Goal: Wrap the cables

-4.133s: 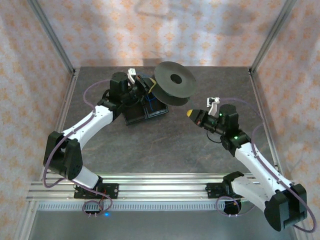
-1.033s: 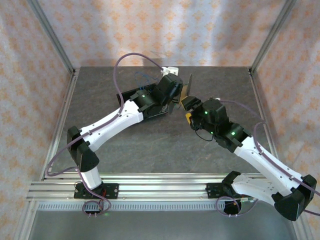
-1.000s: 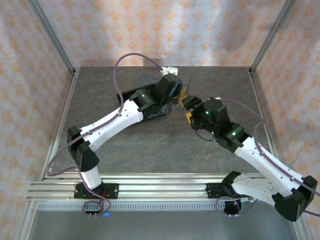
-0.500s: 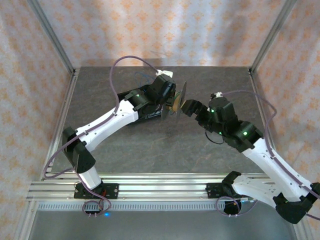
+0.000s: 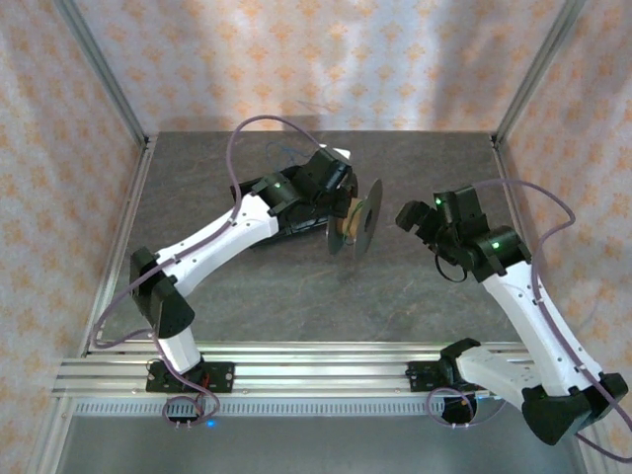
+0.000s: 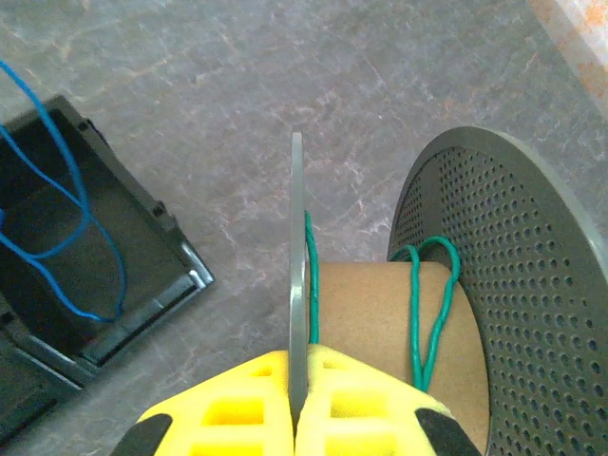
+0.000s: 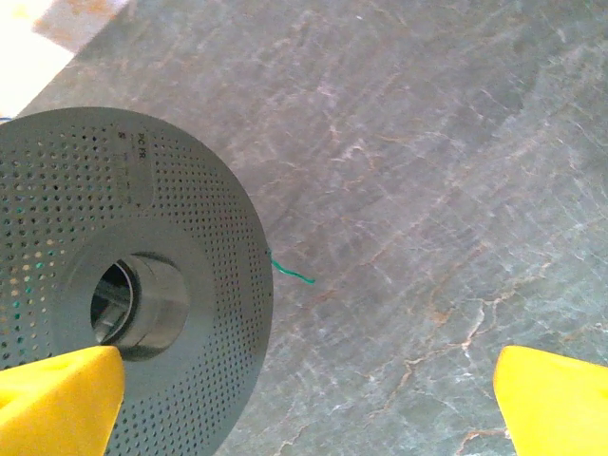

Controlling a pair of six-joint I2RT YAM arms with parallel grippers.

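The dark grey spool hangs in the air over mid-table. My left gripper is shut on its thin near flange. The green cable lies in a few turns and a loose loop on the brown cardboard core, and its free end pokes out past the perforated flange. The blue cable lies loosely looped in the black tray. My right gripper is open and holds nothing. It hangs to the right of the spool, apart from it.
The black tray sits on the table under my left forearm, just left of the spool. A metal frame post stands at the back right corner. Bare grey table lies in front of the spool.
My right gripper has opened wide and drawn back to the right, away from the spool. The left gripper has kept its hold and turned the spool's face toward the right arm.
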